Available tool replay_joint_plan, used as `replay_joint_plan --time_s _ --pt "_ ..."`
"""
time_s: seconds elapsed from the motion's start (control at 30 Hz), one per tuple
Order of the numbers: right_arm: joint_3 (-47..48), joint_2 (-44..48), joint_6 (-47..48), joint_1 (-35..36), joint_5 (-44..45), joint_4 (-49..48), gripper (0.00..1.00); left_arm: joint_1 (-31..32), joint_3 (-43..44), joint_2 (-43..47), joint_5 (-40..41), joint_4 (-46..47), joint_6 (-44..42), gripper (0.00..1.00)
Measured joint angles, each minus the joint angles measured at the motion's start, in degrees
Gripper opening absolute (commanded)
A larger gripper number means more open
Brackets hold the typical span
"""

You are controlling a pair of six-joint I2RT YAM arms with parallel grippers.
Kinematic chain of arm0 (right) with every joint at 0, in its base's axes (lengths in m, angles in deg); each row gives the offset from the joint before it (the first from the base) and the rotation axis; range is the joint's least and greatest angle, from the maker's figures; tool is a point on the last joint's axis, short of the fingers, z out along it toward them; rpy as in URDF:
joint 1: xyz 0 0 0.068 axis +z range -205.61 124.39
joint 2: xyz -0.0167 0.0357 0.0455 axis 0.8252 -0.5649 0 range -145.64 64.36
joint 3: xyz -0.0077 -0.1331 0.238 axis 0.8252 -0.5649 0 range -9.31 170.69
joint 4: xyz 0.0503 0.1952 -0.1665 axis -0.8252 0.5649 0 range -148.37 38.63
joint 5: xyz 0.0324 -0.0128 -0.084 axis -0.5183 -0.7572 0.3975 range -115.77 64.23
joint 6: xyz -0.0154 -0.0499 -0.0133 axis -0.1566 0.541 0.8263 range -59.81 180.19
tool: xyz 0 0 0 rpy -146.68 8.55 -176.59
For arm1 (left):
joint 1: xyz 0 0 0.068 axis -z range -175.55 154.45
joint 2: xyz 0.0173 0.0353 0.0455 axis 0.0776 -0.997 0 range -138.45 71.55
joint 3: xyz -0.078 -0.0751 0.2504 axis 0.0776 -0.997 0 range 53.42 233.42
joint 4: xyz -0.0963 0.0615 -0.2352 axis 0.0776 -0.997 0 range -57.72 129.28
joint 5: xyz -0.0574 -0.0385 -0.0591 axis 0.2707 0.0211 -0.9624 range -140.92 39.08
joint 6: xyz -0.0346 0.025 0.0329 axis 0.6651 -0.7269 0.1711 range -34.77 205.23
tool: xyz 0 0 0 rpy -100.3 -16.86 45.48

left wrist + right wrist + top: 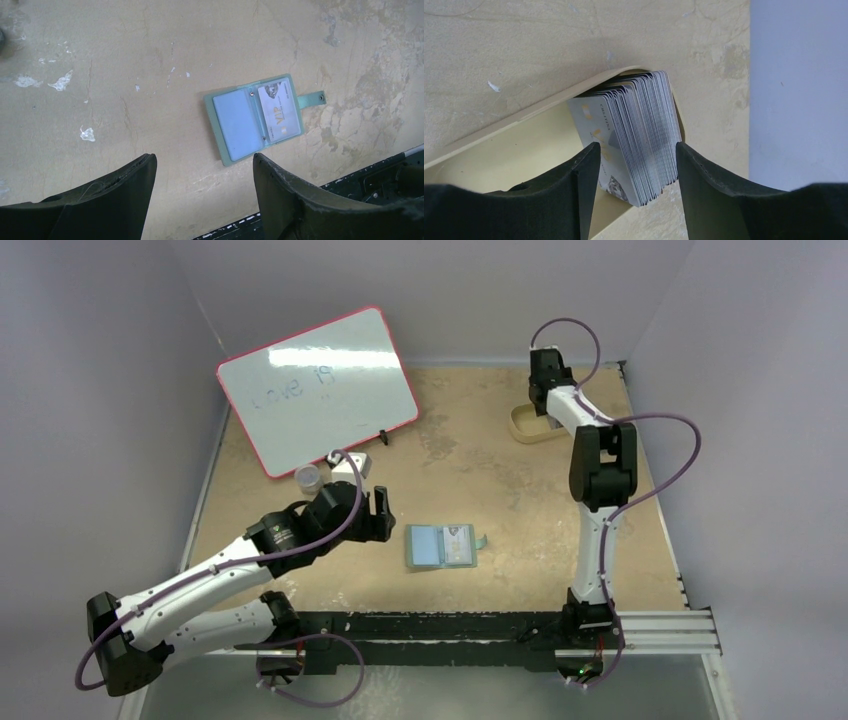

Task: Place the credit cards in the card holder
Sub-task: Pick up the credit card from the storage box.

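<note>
The card holder lies open on the table, light blue inside, snap tab pointing right. In the left wrist view it holds one pale printed card in its right pocket. My left gripper is open and empty, hovering just left of the holder; the wrist view shows the holder beyond its fingertips. A thick stack of credit cards stands on edge in the tan tray. My right gripper is open, its jaws straddling the stack without clamping it. In the top view it is over the tray.
A pink-framed whiteboard leans at the back left. A small clear cup and a white box sit in front of it, near my left wrist. The black rail runs along the near table edge. Walls close in on both sides.
</note>
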Motion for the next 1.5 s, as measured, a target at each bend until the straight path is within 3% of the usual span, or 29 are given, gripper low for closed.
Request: replay_joint_plan --time_s 0.23,0.97,1.2,1.5 --pt "1.8 -0.5 0.1 -0.9 0.4 1.9 0.50 0.0 0.0 0.3 0.6 -0.4 0.0 0.70" --pt "4.0 -0.5 -0.7 -1.3 -2.3 4.0 0.01 0.0 0.0 0.2 1.0 -0.3 0.0 0.68" --pt "1.8 3.3 -5.6 -1.3 -9.8 6.8 0.00 0.0 0.0 -2.0 0.9 0.1 0.6 0.65" --pt "-11.7 22.1 -14.9 -1.2 -21.6 5.7 0.00 0.0 -2.1 -7.3 -3.3 6.3 3.1 0.60"
